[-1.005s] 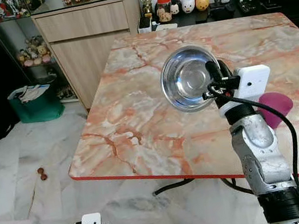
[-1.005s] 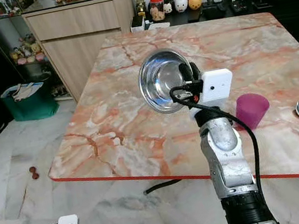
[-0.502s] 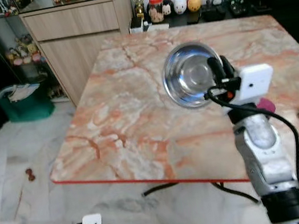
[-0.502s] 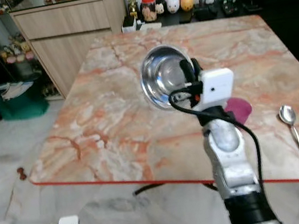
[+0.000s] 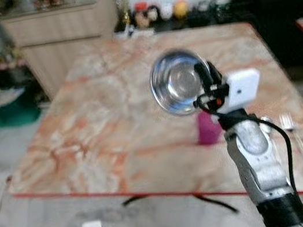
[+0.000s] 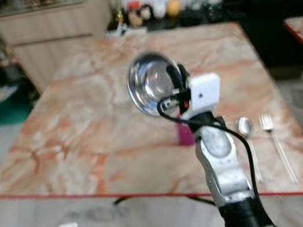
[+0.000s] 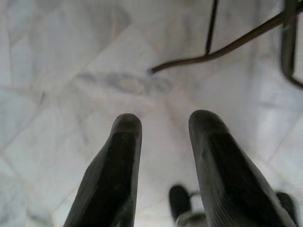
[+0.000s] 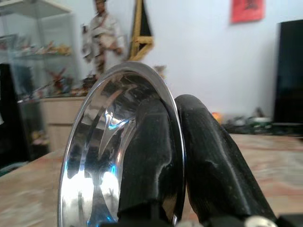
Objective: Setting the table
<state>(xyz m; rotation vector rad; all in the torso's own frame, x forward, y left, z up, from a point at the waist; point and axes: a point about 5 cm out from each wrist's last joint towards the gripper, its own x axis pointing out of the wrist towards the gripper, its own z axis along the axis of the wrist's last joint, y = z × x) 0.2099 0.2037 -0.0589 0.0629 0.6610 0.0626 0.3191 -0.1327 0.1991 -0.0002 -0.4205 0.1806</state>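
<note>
1. Up over the table, our right gripper is clamped tight on the rim of the bowl — one black finger inside, the other behind the rim, as the right wrist view makes plain.
2. We hold the bowl tipped on edge, its shiny hollow facing back toward us, raised clear of the marble top.
3. Just below the gripper stands a cup, pink, upright on the table and partly hidden behind our forearm.
4. To the right of the gripper and lower, a spoon and a fork lie side by side near the table's right edge; both are blurred.
5. Beyond the gripper, past the far edge of the table, we make out a cabinet and a row of small figurines on a dark shelf — too blurred to tell more.
6. Our left gripper hangs idle low over the floor, its two fingers parted with a plain gap between them and nothing held.
</note>
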